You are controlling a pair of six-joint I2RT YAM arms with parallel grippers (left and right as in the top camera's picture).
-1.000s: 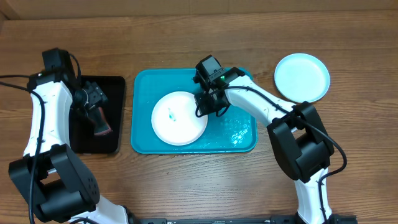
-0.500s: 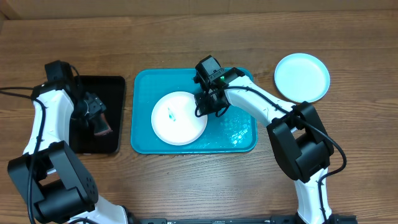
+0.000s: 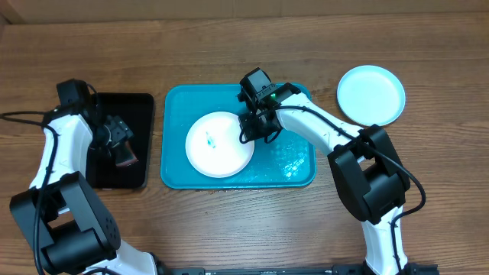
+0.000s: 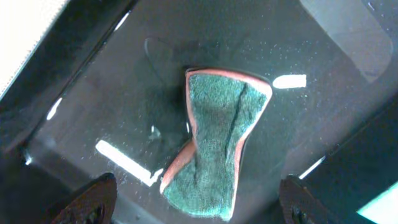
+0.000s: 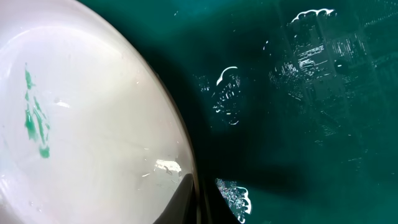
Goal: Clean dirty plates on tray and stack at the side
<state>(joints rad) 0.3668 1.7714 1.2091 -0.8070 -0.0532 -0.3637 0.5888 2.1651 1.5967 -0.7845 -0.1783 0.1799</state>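
Note:
A white plate with a small green smear lies on the turquoise tray. My right gripper is shut on its right rim; in the right wrist view the gripper pinches the edge of the plate over the wet tray. A pale blue plate lies on the table to the right of the tray. The yellow-green plate is out of view. My left gripper is open just above a green cloth with pink edging, fingers either side of it.
The green cloth lies in a narrow black tray left of the turquoise tray. Water droplets shine on the turquoise tray's right part. Bare wooden table surrounds both trays.
My left arm has shifted slightly down over the black tray, with the gripper staying above the cloth. The right arm and the plates have not moved.

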